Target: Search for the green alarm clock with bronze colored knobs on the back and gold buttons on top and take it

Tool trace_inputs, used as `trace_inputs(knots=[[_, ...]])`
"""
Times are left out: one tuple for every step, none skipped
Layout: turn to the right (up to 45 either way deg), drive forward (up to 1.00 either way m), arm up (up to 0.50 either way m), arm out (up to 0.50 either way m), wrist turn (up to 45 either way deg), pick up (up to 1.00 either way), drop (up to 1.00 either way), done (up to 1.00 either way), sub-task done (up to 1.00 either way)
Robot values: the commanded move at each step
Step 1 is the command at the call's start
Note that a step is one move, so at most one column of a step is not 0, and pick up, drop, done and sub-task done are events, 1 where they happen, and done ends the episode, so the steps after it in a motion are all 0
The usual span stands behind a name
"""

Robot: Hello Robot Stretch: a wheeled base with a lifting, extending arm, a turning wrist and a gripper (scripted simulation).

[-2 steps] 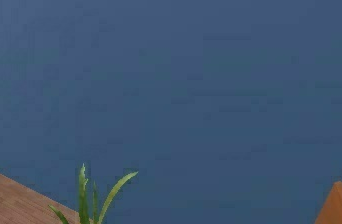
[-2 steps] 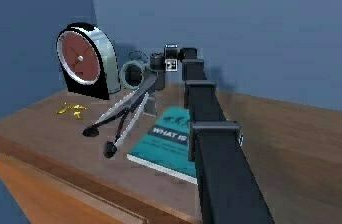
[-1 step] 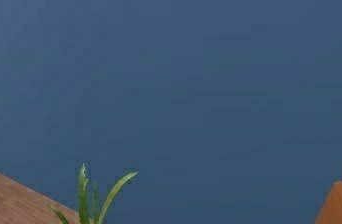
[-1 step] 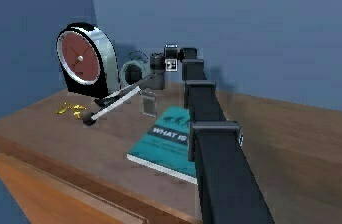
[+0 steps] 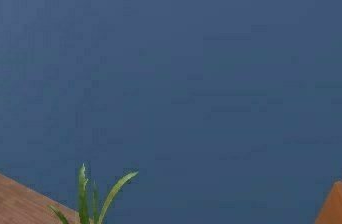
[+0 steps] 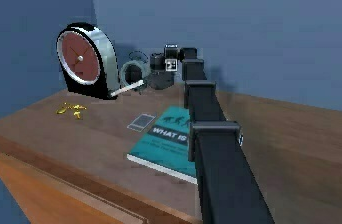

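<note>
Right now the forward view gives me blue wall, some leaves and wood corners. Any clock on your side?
Observer: Yes. In the arm side view a clock with a red face and dark case stands on a wooden top.
Operator: Where's the hand?
Observer: The hand is just right of the clock in that view. I can't tell if they touch.
Operator: Anything else up there?
Observer: Gold keys lie in front of the clock, and a teal book lies beside the arm.

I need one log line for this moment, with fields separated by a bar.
gripper: near red-faced clock on wooden top | hold: cannot tell | also: teal book, gold keys
</note>
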Motion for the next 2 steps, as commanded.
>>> trace_inputs(knots=[[0.0,0.00,0.00,0.00,21.0,0.00,0.00,0.00,0.00],[0.0,0.00,0.00,0.00,0.0,1.00,0.00,0.00,0.00]])
